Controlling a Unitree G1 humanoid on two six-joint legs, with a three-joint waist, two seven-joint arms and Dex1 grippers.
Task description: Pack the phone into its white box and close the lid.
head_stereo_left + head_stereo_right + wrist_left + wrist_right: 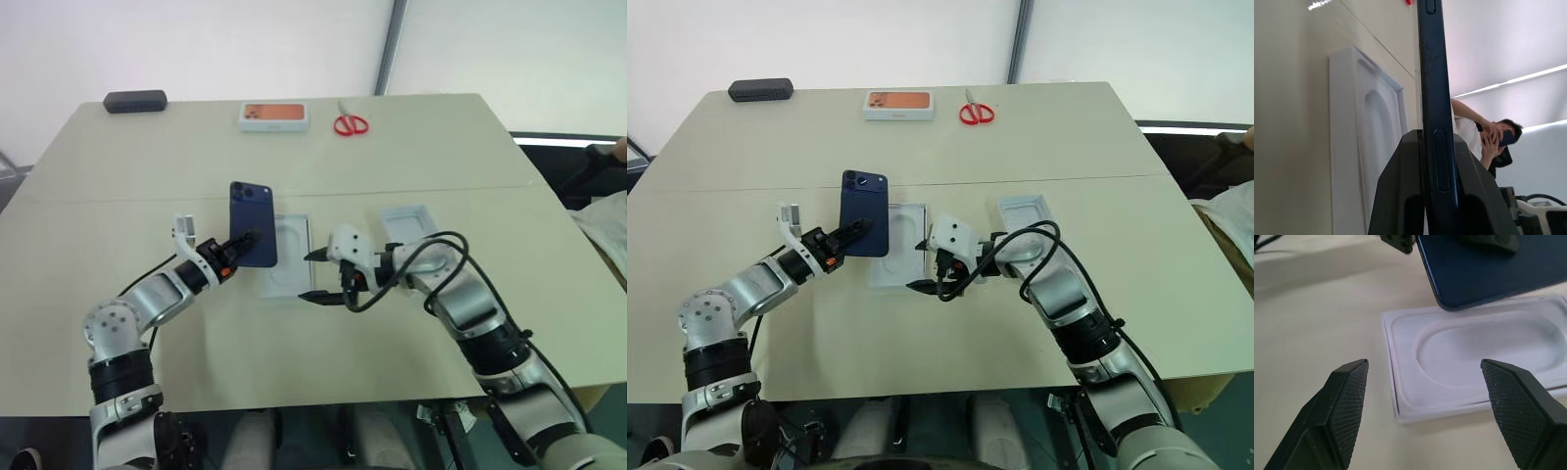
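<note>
The left gripper [238, 245], two black fingers pinched onto the long left edge of the phone [253, 223], holds this slim dark navy-blue smartphone upright above the table, glossy back toward the head camera and its square camera bump in the upper corner. In the left wrist view the phone's thin edge [1436, 98] runs straight up between the two black pads, side buttons showing.

Just behind and below the phone lies the white box [287, 258], a shallow white rectangular tray resting flat on the beige tabletop [421, 147]; its inside shows a pale moulded oval recess [1484, 350]. The phone's bottom edge hangs over one end of this tray, not resting in it.

The left forearm reaches in from the robot's left, roughly level, wrist angled toward the centre. The right gripper [317, 275] sits on the other side of the tray, its black textured fingers [1347, 406] spread wide apart and empty, pointing across toward the tray and tilted slightly down, with the elbow bent outward.

The lid [409, 224], a shallow white rectangular shell, lies open-side up beyond the right wrist, apart from the tray.
</note>
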